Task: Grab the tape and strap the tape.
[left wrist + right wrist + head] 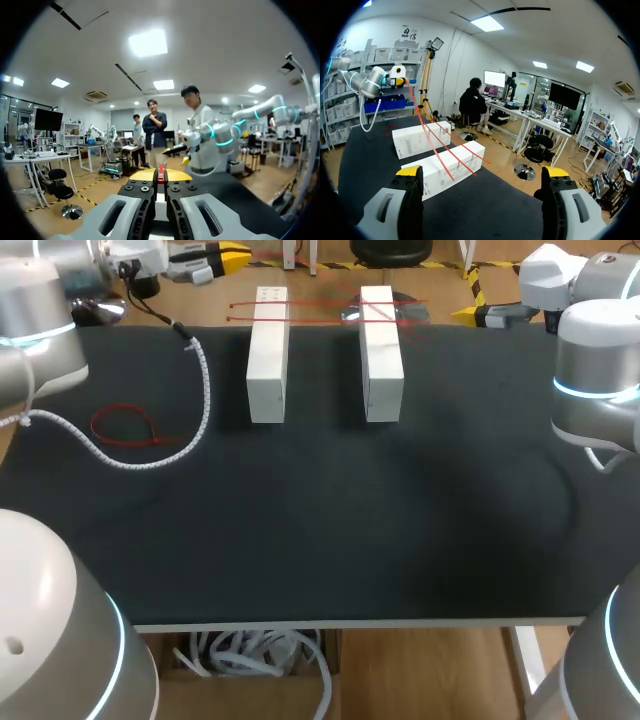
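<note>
Two white boxes (268,355) (381,352) lie side by side at the far middle of the black table (320,530). Thin red tape (320,306) runs across their far ends. In the right wrist view the red tape (432,145) rises from the boxes to my left gripper (400,75). My left gripper (161,175) is shut on the tape's end (161,172) and hangs beyond the table's far edge (225,255). My right gripper (482,175) stands open, nothing between its fingers, just off the far right corner (470,312). The nearer box (445,167) lies ahead of it.
A loose red loop of tape (125,427) lies on the left of the table. A white coiled cable (195,410) from my left arm curves around it. My two arms' bases (40,330) (597,380) stand at the table's left and right sides.
</note>
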`<control>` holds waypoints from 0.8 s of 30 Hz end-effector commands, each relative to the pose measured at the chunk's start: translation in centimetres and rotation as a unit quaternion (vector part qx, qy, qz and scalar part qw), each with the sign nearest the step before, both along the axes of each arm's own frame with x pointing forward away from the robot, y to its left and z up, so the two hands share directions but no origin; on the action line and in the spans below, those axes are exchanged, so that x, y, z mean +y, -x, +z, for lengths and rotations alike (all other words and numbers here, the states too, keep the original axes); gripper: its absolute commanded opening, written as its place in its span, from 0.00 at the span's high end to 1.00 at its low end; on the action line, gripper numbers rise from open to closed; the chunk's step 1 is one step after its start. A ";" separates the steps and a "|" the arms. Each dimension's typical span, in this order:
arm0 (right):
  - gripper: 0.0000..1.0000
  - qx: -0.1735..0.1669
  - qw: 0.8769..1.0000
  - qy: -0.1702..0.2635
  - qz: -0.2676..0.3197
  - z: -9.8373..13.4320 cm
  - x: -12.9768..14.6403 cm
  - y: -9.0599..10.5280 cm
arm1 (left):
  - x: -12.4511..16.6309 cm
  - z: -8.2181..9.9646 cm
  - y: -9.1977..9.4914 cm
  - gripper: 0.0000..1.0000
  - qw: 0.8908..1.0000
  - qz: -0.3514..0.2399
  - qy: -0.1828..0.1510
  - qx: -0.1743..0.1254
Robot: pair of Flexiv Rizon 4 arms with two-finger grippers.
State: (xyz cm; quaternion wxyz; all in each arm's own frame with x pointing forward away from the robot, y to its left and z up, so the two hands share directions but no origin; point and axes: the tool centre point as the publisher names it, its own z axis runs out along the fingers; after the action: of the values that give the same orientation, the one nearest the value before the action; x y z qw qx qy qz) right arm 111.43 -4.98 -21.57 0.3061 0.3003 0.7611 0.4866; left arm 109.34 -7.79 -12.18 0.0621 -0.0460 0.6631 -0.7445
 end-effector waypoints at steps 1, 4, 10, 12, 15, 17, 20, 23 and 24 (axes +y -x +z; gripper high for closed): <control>0.00 0.000 1.000 0.000 0.000 0.0 0.0 0.0 | -0.3 0.8 -0.5 1.00 1.000 -0.009 0.009 -0.001; 0.00 0.000 1.000 0.000 0.000 0.0 0.0 0.0 | -0.7 1.6 -0.5 1.00 1.000 -0.012 0.019 0.000; 0.00 0.000 1.000 0.000 0.000 0.0 0.0 0.0 | -1.2 3.6 -0.8 1.00 0.999 -0.020 0.048 0.017; 0.00 0.000 1.000 0.000 0.000 0.0 0.0 0.0 | -1.3 4.2 -0.9 1.00 0.998 -0.024 0.056 0.022; 0.00 0.000 1.000 0.000 0.000 0.0 0.0 0.0 | -1.4 5.0 -0.8 1.00 0.997 -0.028 0.061 0.022; 0.00 0.000 1.000 0.000 0.000 0.0 0.0 0.0 | -1.5 5.5 -0.6 1.00 0.997 -0.033 0.067 0.017; 0.00 0.000 1.000 0.000 0.000 0.0 0.0 0.0 | -1.7 5.9 -0.4 1.00 0.996 -0.034 0.075 0.022; 0.00 0.000 1.000 0.000 0.000 0.0 0.0 0.0 | -1.8 6.3 -0.4 1.00 0.996 -0.028 0.083 0.034; 0.00 0.000 1.000 0.000 0.000 0.0 0.0 0.0 | -1.9 6.4 -0.4 1.00 0.995 -0.025 0.084 0.036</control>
State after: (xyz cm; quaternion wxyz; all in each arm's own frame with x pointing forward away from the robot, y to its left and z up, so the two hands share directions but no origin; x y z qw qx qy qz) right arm 111.43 -4.98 -21.57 0.3061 0.3003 0.7611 0.4866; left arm 109.85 -9.33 -5.94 0.0122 -0.0565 0.6012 -0.7970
